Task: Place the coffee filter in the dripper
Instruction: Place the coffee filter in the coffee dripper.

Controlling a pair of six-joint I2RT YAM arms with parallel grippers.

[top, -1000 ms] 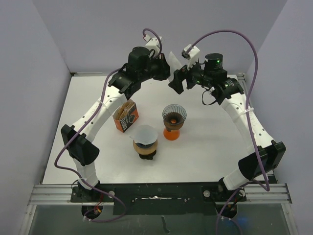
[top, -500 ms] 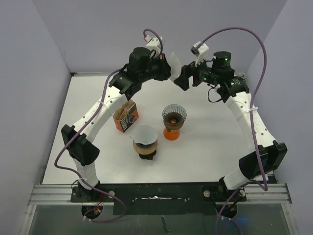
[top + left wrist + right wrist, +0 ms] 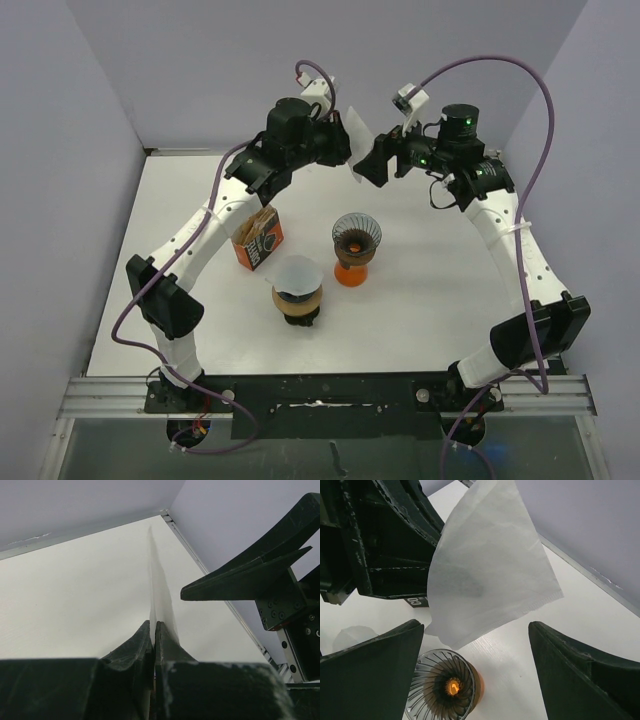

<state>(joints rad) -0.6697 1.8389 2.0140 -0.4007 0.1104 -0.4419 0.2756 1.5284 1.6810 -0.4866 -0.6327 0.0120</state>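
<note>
The coffee filter point(image 3: 352, 131) is a white folded paper cone, held in the air over the back of the table with my left gripper point(image 3: 341, 147) shut on its left side. The left wrist view shows the coffee filter point(image 3: 159, 592) edge-on, rising from the pinched left gripper point(image 3: 154, 626). My right gripper point(image 3: 368, 166) stands open just right of it. In the right wrist view the coffee filter point(image 3: 487, 565) hangs beyond the spread right gripper point(image 3: 476, 627), not between its fingers. The dripper point(image 3: 356, 238), dark ribbed glass on an orange base, stands below, and the dripper point(image 3: 442, 687) is empty.
An orange-brown box point(image 3: 258, 238) stands left of the dripper. A second brown dripper stand with a white filter in it point(image 3: 298, 287) is nearer the front. Grey walls close in the back and sides. One finger of the right gripper point(image 3: 250, 577) hangs close beside the filter.
The right wrist has shifted a little to the right and turned, its jaws staying wide. The left gripper and the filter have barely moved.
</note>
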